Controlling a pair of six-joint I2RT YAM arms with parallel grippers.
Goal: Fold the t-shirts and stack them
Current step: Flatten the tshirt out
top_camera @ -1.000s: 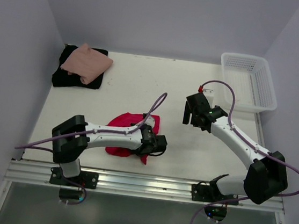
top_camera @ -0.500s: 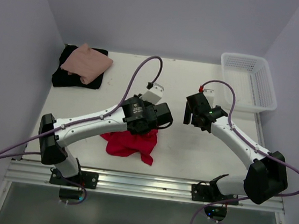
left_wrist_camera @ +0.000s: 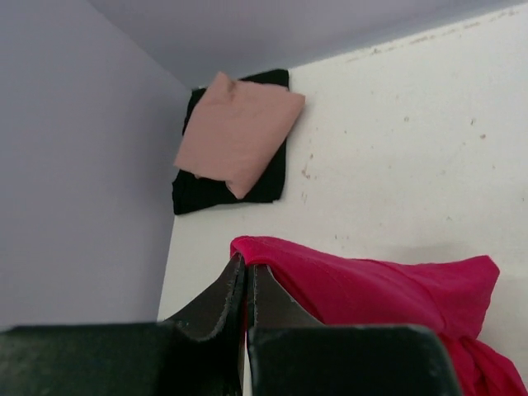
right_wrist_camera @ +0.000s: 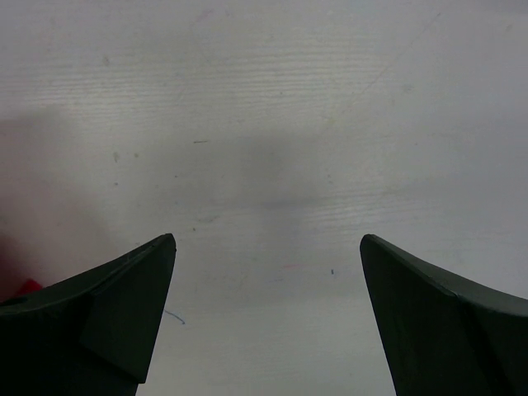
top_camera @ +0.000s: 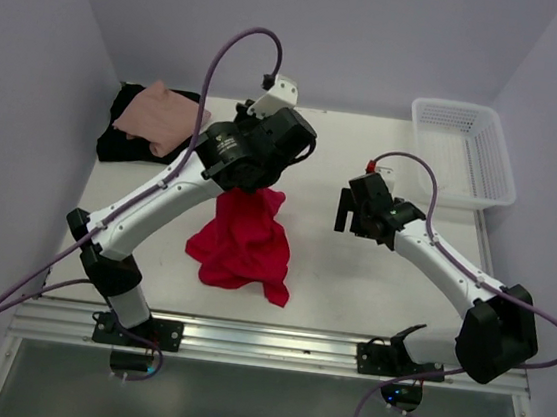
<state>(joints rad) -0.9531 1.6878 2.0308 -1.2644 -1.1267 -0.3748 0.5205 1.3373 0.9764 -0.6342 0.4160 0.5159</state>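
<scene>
**Top view.** The left gripper (top_camera: 253, 187), raised over the middle of the table (top_camera: 351, 282), is clamped on an edge of the red t-shirt (top_camera: 244, 245). The shirt hangs from it in a bunched cone, its lower folds resting on the tabletop. The right gripper (top_camera: 350, 217) hovers just to the right, spread wide and empty, apart from the cloth. The salmon-pink t-shirt (top_camera: 158, 114) lies folded on the black t-shirt (top_camera: 125, 143) in the far left corner. The white basket (top_camera: 466, 154) sits far right. I judge the lift should go high enough that the shirt hangs free. The right gripper can then take a second corner, and both arms can spread the shirt flat.

**Left wrist.** The fingers (left_wrist_camera: 223, 297) are pressed together, with the red hem pinched at their tips. The cloth falls away to the right.

**Right wrist.** The fingers (right_wrist_camera: 124, 313) stand wide apart over bare table, with nothing between them. A sliver of red shows outside the left one.
</scene>
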